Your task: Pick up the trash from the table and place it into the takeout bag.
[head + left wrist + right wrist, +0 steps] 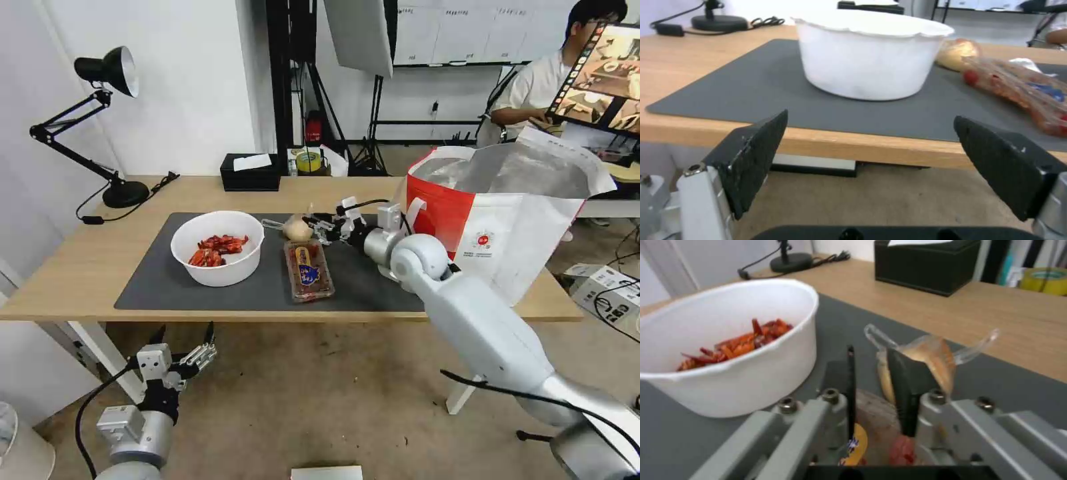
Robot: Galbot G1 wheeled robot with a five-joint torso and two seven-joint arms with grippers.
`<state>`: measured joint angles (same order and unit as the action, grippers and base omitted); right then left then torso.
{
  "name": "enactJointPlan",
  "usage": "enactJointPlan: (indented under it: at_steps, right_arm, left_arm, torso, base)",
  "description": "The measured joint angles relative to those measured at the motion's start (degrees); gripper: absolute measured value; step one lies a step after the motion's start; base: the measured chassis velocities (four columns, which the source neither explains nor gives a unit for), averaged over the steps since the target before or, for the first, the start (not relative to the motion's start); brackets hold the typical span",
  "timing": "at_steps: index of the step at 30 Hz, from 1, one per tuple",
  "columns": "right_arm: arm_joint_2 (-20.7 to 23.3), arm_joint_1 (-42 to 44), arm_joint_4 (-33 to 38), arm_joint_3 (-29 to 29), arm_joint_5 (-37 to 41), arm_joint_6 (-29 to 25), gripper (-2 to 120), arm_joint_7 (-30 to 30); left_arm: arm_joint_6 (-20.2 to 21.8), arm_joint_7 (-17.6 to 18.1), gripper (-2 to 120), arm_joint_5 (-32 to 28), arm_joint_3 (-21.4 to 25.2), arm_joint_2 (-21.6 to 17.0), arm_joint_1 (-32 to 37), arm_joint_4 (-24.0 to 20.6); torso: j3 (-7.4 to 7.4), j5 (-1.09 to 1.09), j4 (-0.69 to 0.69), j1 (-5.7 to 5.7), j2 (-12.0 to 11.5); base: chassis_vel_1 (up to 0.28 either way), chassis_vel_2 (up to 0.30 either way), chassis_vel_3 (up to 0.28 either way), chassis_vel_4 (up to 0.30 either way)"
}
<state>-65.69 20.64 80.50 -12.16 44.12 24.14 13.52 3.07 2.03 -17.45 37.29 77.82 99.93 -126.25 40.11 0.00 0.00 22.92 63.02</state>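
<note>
On the mat (167, 280): small clear bag (929, 355) near right gripper (876, 386) fingers.

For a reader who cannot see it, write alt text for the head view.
The right gripper is closing, empty, near the small clear bag of beige food above the dark mat, between the white bowl of crayfish shells and the red-and-white takeout bag. The left gripper hangs open below the table edge.
</note>
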Motion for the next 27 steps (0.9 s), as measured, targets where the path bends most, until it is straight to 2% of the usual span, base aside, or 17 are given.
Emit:
enactJointPlan:
  at_steps: [3,12,27]
  right_arm:
    - [-0.87,-1.76,-5.32,-2.06,-2.79,-2.73,1,4.64]
    - [-1.54,-3.57,-9.54,-4.22,-4.07,-3.24,0,9.04]
    - [-1.63,-3.85,-9.95,-4.63,-2.26,-0.58,0,8.46]
  left_arm:
    - [-0.20,-0.39,100,-0.04,0.08,-0.37,-0.18,0.01]
    - [-0.31,-0.42,100,-0.12,-0.19,-0.49,-0.75,0.34]
    - [-0.36,-0.65,100,-0.73,-1.23,-3.06,-2.32,1.04]
  torso:
    - [0.00,0.00,0.00,0.00,0.00]
    - [0.00,0.00,0.00,0.00,0.00]
    - [0.00,0.00,-0.01,0.00,0.00]
  base:
    - [0.000,0.000,0.000,0.000]
    - [0.000,0.000,0.000,0.000]
    - [0.000,0.000,0.000,0.000]
